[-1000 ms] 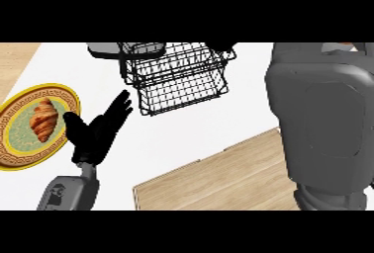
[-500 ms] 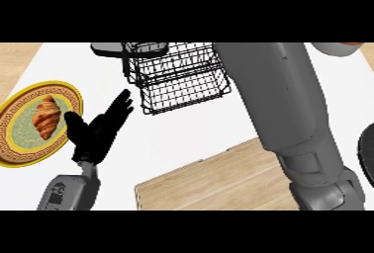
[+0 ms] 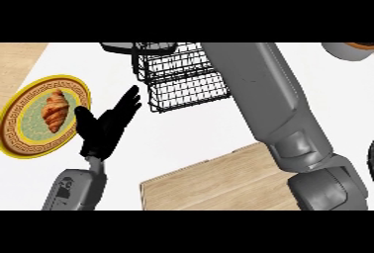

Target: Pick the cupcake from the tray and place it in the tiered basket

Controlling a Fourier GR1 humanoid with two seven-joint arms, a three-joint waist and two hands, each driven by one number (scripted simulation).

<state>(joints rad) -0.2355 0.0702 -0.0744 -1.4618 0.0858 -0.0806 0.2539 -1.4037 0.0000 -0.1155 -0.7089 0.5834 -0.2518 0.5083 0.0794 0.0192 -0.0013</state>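
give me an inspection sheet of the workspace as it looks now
surface: white counter with a wooden board near the front
job's things: black wire tiered basket at the back; cupcake and tray not seen
clutter: croissant on a yellow-rimmed plate at left
hands: left robot hand open, fingers up, beside the plate; right forearm reaches past the top edge, its hand out of view
cables: nothing seen
surroundings: light wooden floor beyond the counter at top left

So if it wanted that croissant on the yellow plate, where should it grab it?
Probably across its thick middle, coming from above, with fingers and thumb on the long sides. The croissant lies flat on the plate with tapering ends, and the open left hand is just beside the plate.
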